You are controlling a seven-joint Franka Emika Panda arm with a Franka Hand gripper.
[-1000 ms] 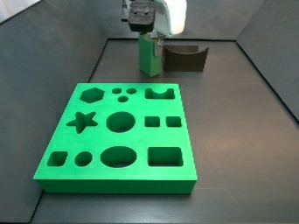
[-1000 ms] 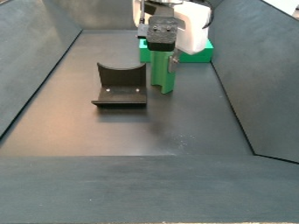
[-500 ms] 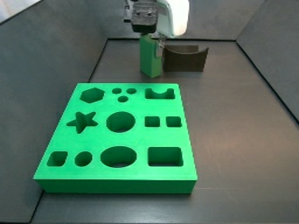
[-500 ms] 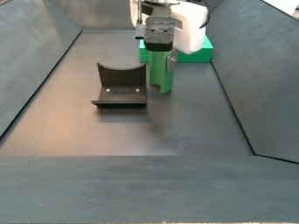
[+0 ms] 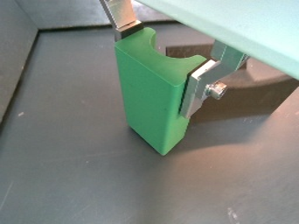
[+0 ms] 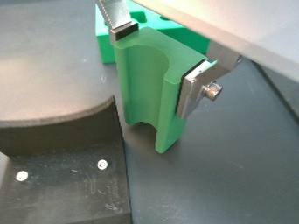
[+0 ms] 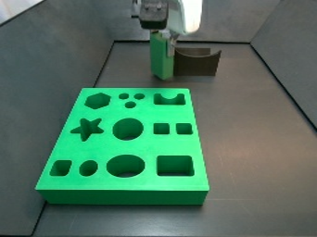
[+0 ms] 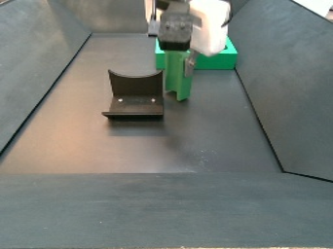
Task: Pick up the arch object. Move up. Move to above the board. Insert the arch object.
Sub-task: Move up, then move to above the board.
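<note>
The arch object (image 7: 160, 57) is a tall bright green block with a curved notch in its top end, standing upright at the far end of the floor. My gripper (image 7: 158, 33) is shut on its upper part. In both wrist views the silver fingers (image 5: 201, 80) (image 6: 195, 82) press its two opposite sides, with the gripper (image 5: 163, 59) (image 6: 158, 57) centred on the notch. The block (image 5: 152, 101) (image 6: 149, 105) (image 8: 178, 80) hangs at or just above the floor. The board (image 7: 74, 176) is a flat green slab with several shaped holes in the near part of the floor, well apart from the gripper.
The dark fixture (image 7: 196, 61) stands right beside the arch object; it also shows in a side view (image 8: 130, 95) and in both wrist views (image 5: 251, 92) (image 6: 59, 166). The board's edge (image 8: 221, 56) (image 6: 105, 45) lies behind the gripper. Sloping dark walls bound the floor.
The gripper has risen a little, taking the arch object up with it. The board and the fixture have not moved.
</note>
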